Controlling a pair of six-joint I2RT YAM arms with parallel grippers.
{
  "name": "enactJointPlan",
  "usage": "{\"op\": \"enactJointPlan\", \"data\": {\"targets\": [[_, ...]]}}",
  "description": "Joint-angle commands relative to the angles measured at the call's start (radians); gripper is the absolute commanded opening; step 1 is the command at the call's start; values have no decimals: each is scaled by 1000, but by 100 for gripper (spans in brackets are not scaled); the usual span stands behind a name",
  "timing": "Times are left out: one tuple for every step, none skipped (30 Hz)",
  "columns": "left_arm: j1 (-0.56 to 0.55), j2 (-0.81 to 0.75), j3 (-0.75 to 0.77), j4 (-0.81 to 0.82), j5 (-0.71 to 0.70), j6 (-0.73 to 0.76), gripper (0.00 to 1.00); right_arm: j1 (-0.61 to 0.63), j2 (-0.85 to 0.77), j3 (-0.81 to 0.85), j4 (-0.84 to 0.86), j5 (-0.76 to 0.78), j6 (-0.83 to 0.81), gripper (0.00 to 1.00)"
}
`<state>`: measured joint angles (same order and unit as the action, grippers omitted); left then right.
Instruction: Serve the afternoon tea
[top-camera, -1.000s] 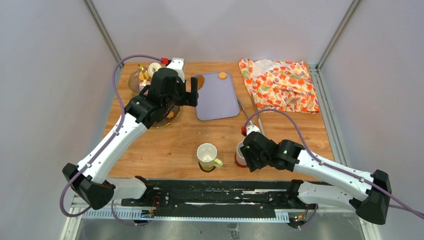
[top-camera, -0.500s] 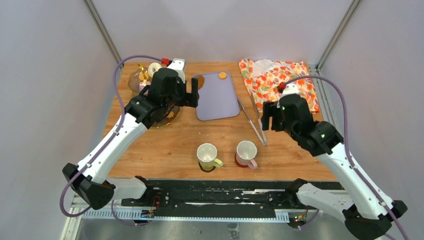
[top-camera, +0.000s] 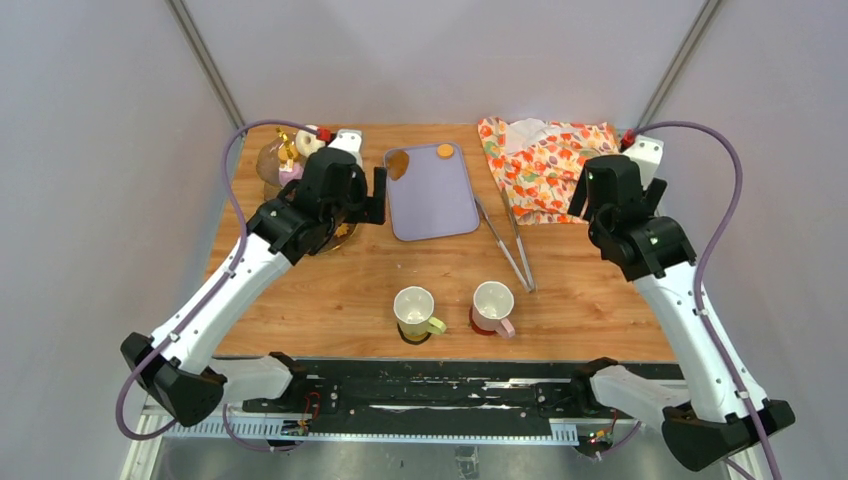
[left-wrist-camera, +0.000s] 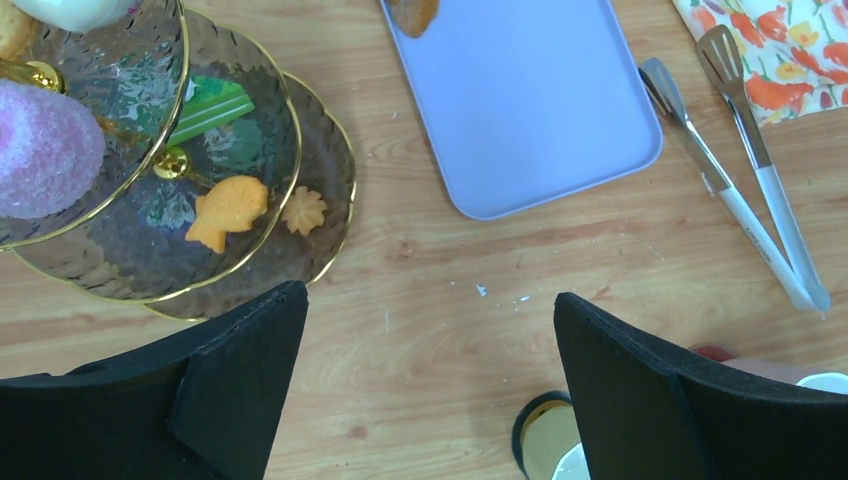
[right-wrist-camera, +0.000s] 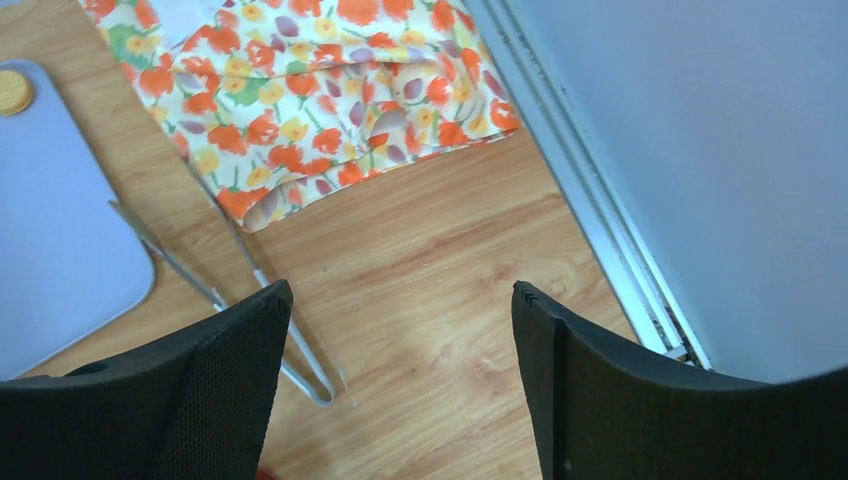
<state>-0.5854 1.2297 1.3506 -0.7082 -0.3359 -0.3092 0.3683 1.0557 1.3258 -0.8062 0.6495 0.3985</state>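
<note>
The three-tier glass stand stands at the far left and shows in the left wrist view. It holds a pink sugared donut, a green cake slice, an orange fish biscuit and a small flower biscuit. An orange round biscuit and a brown pastry lie on the lilac tray. Two mugs stand near the front. My left gripper is open and empty between stand and tray. My right gripper is open and empty by the cloth's right edge.
Metal tongs lie right of the tray. A floral cloth lies at the back right. The table's right edge and metal rail are close beside the right gripper.
My right arm has lifted away from the pink-handled mug and swung back and right to the cloth's edge. My left arm has shifted slightly left.
</note>
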Motion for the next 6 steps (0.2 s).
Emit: {"op": "enactJointPlan", "data": {"targets": [[4,-68,-48,80,8,33,98,-15,-21,18,-14,161,5,80],[4,-78,-58,95,17,40,98,-15,-24,15,-11,169,4,80],[3,-88,-64,109,29,46,98,-15,-25,10,-10,178,9,80],[4,-95,-71,122,44,53,98,-15,-26,5,-9,186,15,80],[4,-103,-78,137,61,60,98,-15,-26,1,-8,192,29,80],[4,-111,-87,150,76,65,98,-15,-28,-6,-8,194,38,80]]}}
